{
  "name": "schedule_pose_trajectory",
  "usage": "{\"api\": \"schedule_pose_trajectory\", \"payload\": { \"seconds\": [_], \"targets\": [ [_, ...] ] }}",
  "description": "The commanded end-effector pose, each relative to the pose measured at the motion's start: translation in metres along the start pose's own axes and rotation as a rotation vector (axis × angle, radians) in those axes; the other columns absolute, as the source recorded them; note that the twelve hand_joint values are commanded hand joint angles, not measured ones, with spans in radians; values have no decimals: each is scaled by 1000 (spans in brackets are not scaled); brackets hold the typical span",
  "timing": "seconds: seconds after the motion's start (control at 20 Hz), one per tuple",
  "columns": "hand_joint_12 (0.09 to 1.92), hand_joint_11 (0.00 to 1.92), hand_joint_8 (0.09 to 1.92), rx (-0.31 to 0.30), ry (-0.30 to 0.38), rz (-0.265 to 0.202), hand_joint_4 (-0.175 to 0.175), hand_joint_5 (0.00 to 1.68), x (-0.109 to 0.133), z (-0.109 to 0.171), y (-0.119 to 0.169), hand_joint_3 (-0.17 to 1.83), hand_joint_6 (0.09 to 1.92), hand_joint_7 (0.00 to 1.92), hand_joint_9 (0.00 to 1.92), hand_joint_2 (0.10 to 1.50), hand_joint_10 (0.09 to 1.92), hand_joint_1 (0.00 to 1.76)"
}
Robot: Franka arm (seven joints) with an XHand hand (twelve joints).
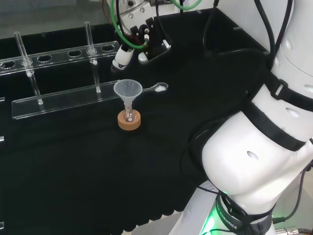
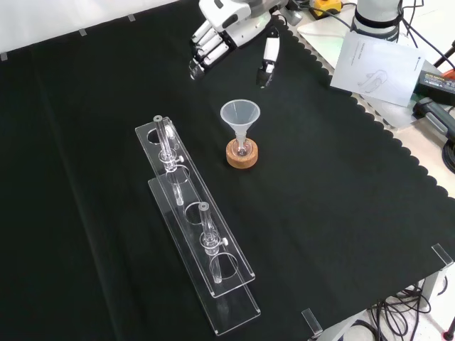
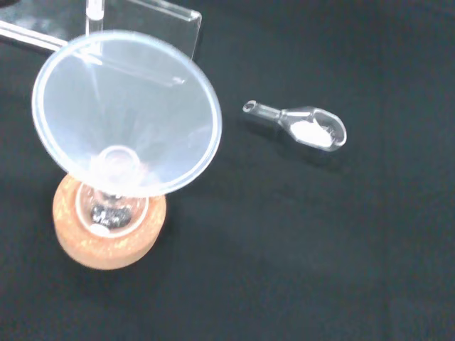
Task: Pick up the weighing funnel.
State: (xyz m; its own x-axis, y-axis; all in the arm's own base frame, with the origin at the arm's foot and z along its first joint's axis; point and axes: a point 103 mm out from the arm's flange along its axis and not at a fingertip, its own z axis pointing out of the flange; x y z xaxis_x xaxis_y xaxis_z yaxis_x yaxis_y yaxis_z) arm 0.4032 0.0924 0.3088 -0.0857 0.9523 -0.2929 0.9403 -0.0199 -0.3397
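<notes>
The weighing funnel [image 3: 306,128] lies untouched on the cloth [image 3: 284,249]; the hand [image 2: 227,21] hovers above, fingers relaxed, holding nothing. Grasping is not yet begun.

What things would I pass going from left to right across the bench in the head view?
Clear test tube rack → funnel → weighing funnel → the arm's big white link.

Glassware counted on one cloth [image 2: 341,213].
One funnel [image 1: 128,89], one weighing funnel [image 3: 306,128], one flask [image 3: 110,209], one cork ring [image 1: 129,121], one rack [image 2: 231,302], two tubes [image 2: 166,140] and one hand [image 2: 220,28] are seen.
</notes>
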Motion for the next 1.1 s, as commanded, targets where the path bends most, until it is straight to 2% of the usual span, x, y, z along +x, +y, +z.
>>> {"api": "schedule_pose_trajectory", "payload": {
  "seconds": [0.05,0.3,0.4,0.7,0.8,0.95,1.1],
  "targets": [
    [1444,288,634,-16,-1,9,-18,199,-26,-9,7,133,87,107,346,757,705,559],
    [1440,292,640,-12,26,54,-18,207,-54,-3,19,138,87,106,354,762,696,565],
    [1440,292,642,-17,56,71,-19,216,-57,-2,25,143,87,107,358,769,696,578],
    [1427,314,659,-24,160,94,-20,271,-88,18,48,159,87,144,402,780,690,641],
    [1408,334,667,-10,185,96,-21,301,-102,29,58,174,87,195,462,765,661,720],
    [1388,353,672,-2,199,101,-22,342,-117,41,75,198,87,251,520,750,631,811],
    [1363,375,661,7,178,94,-21,387,-123,58,92,272,87,311,600,720,580,844]
  ]
}}
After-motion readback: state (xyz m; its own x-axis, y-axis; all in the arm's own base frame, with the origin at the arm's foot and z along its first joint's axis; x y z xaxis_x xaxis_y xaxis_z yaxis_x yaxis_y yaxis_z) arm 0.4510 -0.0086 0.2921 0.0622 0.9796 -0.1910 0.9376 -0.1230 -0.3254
